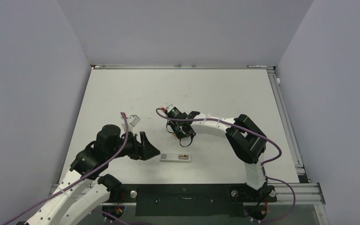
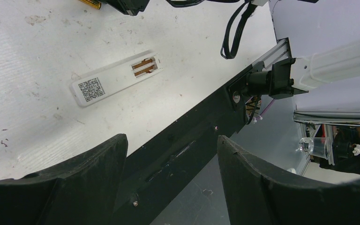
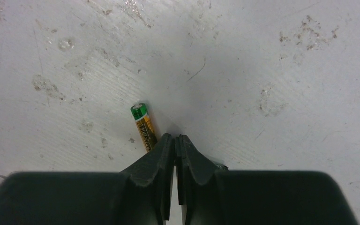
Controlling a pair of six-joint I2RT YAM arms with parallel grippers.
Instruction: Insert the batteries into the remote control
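Observation:
The white remote control (image 1: 176,158) lies back-up near the table's front edge. In the left wrist view (image 2: 117,79) it shows a QR label and an open compartment (image 2: 145,67) with two copper-coloured strips inside. My left gripper (image 1: 151,151) is open and empty just left of the remote, its fingers (image 2: 98,183) high over the table. My right gripper (image 3: 177,138) is shut with nothing between the pads, tips on the table behind the remote (image 1: 182,136). The yellow-gold battery (image 3: 144,127) with a green end lies against its left finger. The dark green battery is hidden.
A small white piece (image 1: 134,120) is fixed to my left wrist. The black front rail (image 2: 183,140) runs below the table edge. Purple and black cables hang off the right arm (image 1: 225,126). Grey walls close in three sides.

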